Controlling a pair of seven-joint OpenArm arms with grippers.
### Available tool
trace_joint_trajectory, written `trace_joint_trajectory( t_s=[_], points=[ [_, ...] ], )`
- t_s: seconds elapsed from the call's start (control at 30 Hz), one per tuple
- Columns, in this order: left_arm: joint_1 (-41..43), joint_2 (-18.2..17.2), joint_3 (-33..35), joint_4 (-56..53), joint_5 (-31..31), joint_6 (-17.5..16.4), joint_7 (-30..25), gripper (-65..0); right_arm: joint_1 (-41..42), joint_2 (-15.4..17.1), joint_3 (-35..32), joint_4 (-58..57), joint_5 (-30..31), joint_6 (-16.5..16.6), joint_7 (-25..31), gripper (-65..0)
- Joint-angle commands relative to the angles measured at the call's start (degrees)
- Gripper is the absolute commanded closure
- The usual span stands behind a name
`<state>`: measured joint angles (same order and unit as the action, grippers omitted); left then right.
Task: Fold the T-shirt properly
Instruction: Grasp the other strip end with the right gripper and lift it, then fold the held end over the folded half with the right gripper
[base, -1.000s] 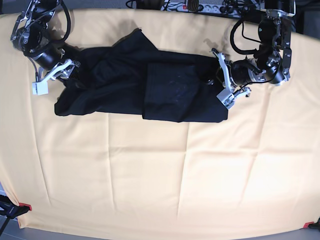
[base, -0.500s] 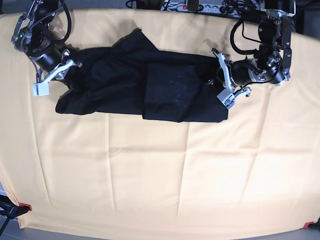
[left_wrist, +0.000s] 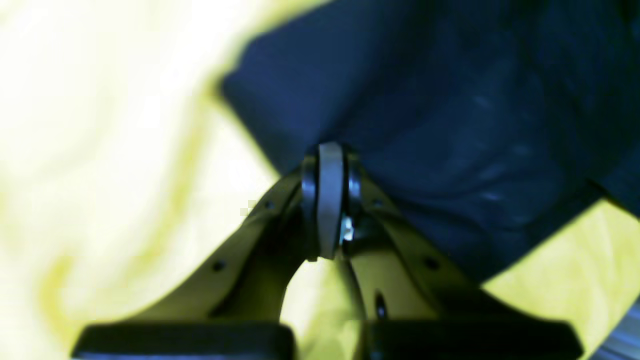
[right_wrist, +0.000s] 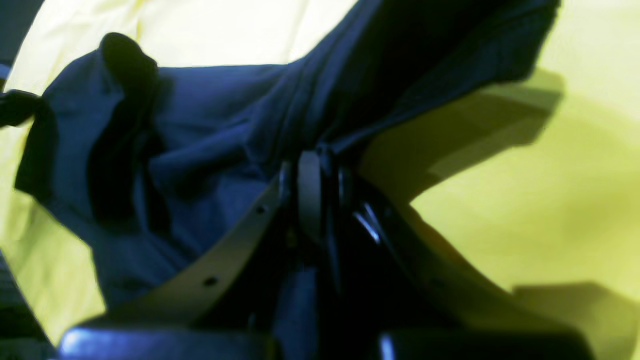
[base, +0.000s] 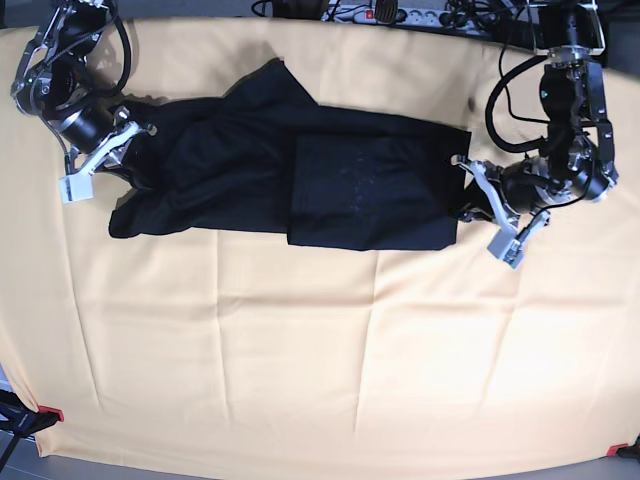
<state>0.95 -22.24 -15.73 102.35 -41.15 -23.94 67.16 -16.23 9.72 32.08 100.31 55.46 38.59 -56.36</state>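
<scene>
A black T-shirt (base: 290, 180) lies across the upper middle of the base view on a yellow cloth (base: 320, 340), its long axis running left to right. It is partly folded, with a doubled panel towards the right end and looser, bunched fabric at the left end.

The right gripper (base: 100, 160), in the upper left of the frame, sits at the shirt's left end. In the right wrist view its jaws are pinched together on a gathered ridge of the shirt, which spreads away above and to the left.

The left gripper (base: 478, 200), at the right of the frame, meets the shirt's right edge. In the left wrist view its jaws are fully closed at the fabric's border; whether cloth is caught between them cannot be told.

The right arm holds the shirt; whether the left arm does too is unclear.
</scene>
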Motion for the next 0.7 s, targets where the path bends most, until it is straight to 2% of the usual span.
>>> trace_joint_trajectory(
  t_s=[0.0,0.27,0.47,0.67],
  points=[
    [-0.8,-1.0,-2.3,0.8,-1.6,0.2,-0.7,0.0,0.7,1.4,1.5,0.9,1.2,-0.4,1.7,0.0],
    [-0.8,-1.9,-15.1,0.8,-7.8,0.3,0.4,0.0,0.7,7.3,6.5,1.0,1.1,-0.6,1.0,0.0],
    [0.2,-1.8,-16.2,0.8,-9.4,0.1,1.6,0.0,0.7,13.4,6.7,4.6,-4.2,-5.7,-0.8,0.0],
    [2.4,-1.2,-16.2,0.7,-9.3,0.0,1.4,0.0,0.7,13.3,6.7,17.4,-6.0,-11.7,-2.4,0.0]
  ],
)
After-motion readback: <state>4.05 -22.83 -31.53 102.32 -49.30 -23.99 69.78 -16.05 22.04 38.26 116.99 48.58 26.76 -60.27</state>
